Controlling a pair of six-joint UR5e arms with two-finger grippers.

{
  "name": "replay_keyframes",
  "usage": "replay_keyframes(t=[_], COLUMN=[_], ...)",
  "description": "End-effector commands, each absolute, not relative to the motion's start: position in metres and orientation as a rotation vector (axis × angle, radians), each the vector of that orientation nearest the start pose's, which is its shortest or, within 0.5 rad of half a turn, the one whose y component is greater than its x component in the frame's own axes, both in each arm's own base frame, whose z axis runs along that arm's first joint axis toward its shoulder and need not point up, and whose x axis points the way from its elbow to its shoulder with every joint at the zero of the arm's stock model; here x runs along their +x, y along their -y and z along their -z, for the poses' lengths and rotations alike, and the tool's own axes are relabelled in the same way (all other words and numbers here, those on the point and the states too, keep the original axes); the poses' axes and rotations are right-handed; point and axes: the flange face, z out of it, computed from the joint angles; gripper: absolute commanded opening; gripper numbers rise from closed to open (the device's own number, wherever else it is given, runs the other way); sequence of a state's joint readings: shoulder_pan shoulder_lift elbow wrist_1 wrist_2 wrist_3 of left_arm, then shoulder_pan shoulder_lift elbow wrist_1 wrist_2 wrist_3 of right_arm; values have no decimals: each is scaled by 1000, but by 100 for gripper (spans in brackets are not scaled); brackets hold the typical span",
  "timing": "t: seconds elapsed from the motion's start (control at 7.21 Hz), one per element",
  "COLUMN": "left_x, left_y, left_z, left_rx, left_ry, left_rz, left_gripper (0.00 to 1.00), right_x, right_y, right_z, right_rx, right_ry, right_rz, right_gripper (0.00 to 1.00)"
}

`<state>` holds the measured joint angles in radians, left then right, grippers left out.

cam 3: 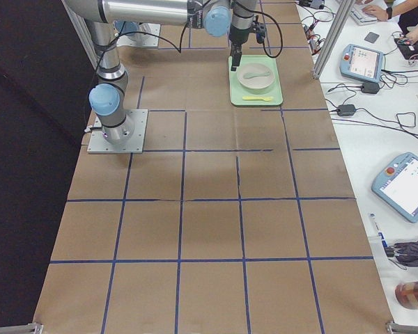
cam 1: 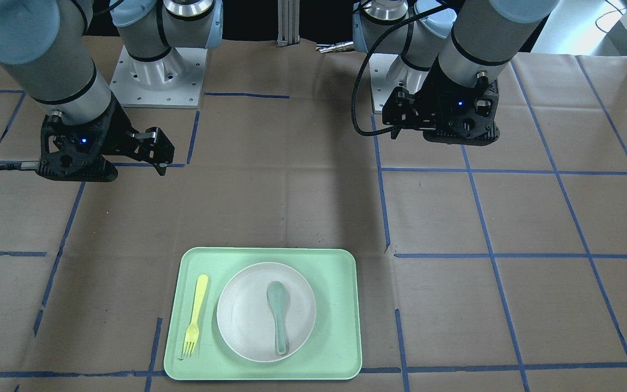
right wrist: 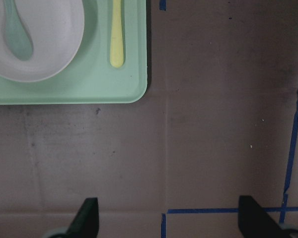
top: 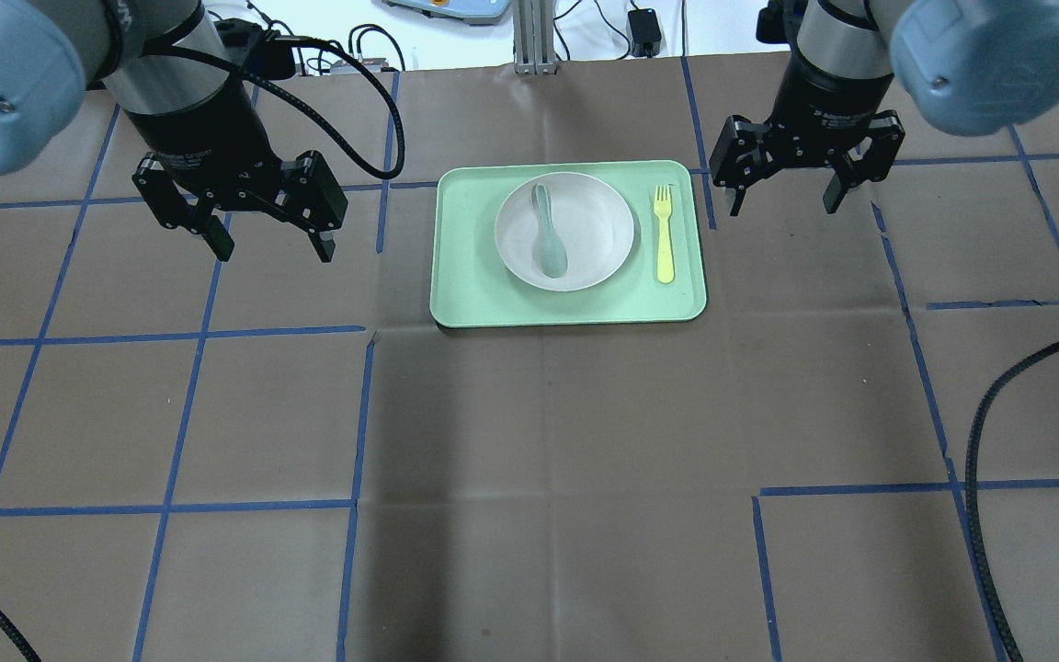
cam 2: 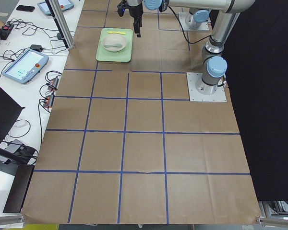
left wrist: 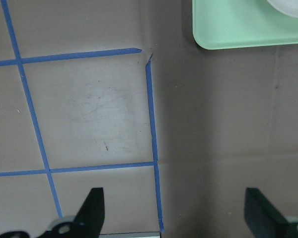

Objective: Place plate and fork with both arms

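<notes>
The off-white plate (top: 596, 230) sits in the middle of a pale green tray (top: 465, 299), with a grey-green spoon (top: 549, 244) lying in it. The yellow fork (top: 665, 235) lies on the tray beside the plate, on the side toward my right gripper. My left gripper (top: 272, 248) is open and empty, hovering over the table to the left of the tray. My right gripper (top: 782, 202) is open and empty, hovering just right of the tray. In the right wrist view the fork's handle (right wrist: 116, 34) and part of the plate (right wrist: 54, 47) show at the top left.
The table is covered in brown paper with a grid of blue tape lines (top: 359, 414). The left wrist view shows only a corner of the tray (left wrist: 238, 34). Tablets and cables (cam 2: 24, 64) lie on the side benches beyond the table.
</notes>
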<state>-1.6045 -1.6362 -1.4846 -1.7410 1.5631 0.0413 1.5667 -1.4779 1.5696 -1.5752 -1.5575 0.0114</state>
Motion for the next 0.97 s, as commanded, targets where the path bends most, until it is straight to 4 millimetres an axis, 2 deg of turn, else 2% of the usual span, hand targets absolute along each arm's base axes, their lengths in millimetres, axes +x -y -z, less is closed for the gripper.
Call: replay_keyframes(t=[0.0,0.83], left_x=[-151,-150], left_y=[501,494], left_z=[-483,-478], left_rx=[117,120], left_ry=[-3141,-3130], left_rz=[-229,-245], left_gripper=[100,100], right_x=[129,128], right_y=[486,483], right_z=[-435,-437], right_rx=[30,23], right_ry=[-3125,-3158], right_rz=[-146,-143], right_gripper=[100,100])
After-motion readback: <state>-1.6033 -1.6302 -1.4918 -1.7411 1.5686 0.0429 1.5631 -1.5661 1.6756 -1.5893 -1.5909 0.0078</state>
